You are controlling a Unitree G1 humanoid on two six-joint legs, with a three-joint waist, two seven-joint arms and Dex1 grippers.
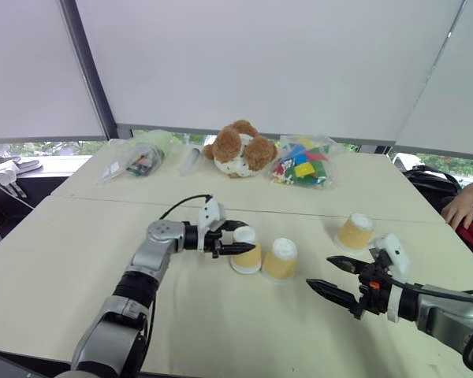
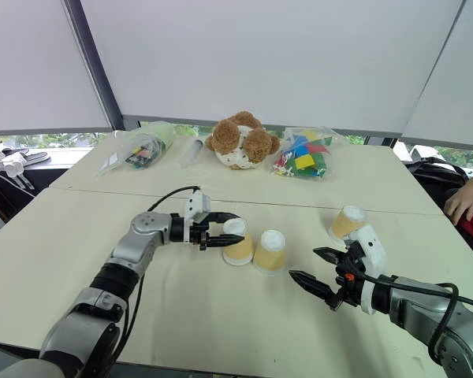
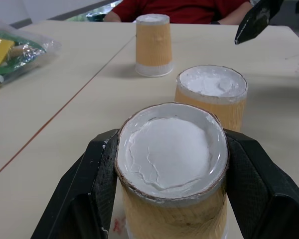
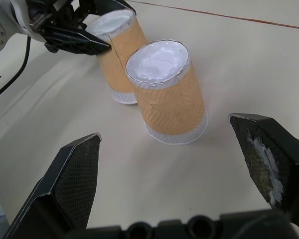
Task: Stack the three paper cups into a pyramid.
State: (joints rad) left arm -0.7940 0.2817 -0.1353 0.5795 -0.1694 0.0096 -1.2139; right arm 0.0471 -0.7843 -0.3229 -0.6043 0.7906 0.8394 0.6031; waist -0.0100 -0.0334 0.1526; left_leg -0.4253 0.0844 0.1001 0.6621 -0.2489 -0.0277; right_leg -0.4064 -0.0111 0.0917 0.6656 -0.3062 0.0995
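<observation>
Three tan paper cups stand upside down on the table, white bases up. My left gripper [image 1: 243, 237] is shut on the sides of the left cup [image 1: 247, 252], near its top; the black pads press both sides of this cup [image 3: 172, 164]. The second cup [image 1: 281, 259] stands right beside it on the right, the two nearly touching. Farther right and back, the third cup [image 1: 355, 231] stands alone. My right gripper [image 1: 322, 273] hovers open in front of the second cup [image 4: 167, 94], its fingers wide apart with nothing between them.
At the table's far side lie a teddy bear [image 1: 238, 148], a bag of coloured blocks [image 1: 303, 165], another clear bag [image 1: 138, 160] and a small tube [image 1: 189, 160]. A person's hand [image 1: 461, 209] rests at the right edge. A dark bag [image 1: 430, 183] sits behind it.
</observation>
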